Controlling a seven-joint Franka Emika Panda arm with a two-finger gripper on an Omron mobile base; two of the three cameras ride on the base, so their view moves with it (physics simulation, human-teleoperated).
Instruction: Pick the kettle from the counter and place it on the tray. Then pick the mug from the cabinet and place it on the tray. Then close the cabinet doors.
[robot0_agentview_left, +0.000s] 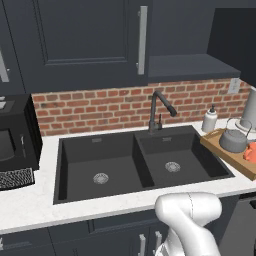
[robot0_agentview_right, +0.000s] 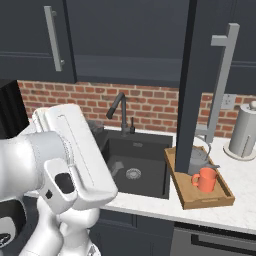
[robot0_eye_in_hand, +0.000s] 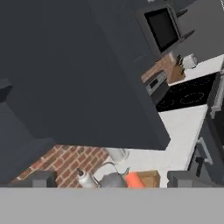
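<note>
The grey kettle (robot0_agentview_left: 233, 140) sits on the wooden tray (robot0_agentview_left: 230, 155) right of the sink, and the orange mug (robot0_agentview_right: 205, 179) stands on the same tray (robot0_agentview_right: 220, 197) just in front of it. In the right base view the kettle (robot0_agentview_right: 201, 158) is half hidden behind an open cabinet door (robot0_agentview_right: 194, 85) that stands edge-on. The cabinet (robot0_agentview_left: 185, 40) is open with a dark bare shelf; its left door (robot0_agentview_left: 80, 35) is shut. My gripper (robot0_eye_in_hand: 113, 179) is open, fingertips (robot0_eye_in_hand: 39, 178) wide apart, close to a dark door panel (robot0_eye_in_hand: 87, 74), with kettle (robot0_eye_in_hand: 111, 180) and mug (robot0_eye_in_hand: 133, 180) far below.
A black double sink (robot0_agentview_left: 140, 165) with a dark faucet (robot0_agentview_left: 159, 107) is set in the white counter (robot0_agentview_left: 30, 200). A microwave (robot0_agentview_left: 15, 135) stands at the left, a soap bottle (robot0_agentview_left: 210, 120) and a pale cylinder (robot0_agentview_right: 245, 132) near the tray. A stove (robot0_eye_in_hand: 183, 94) lies beyond.
</note>
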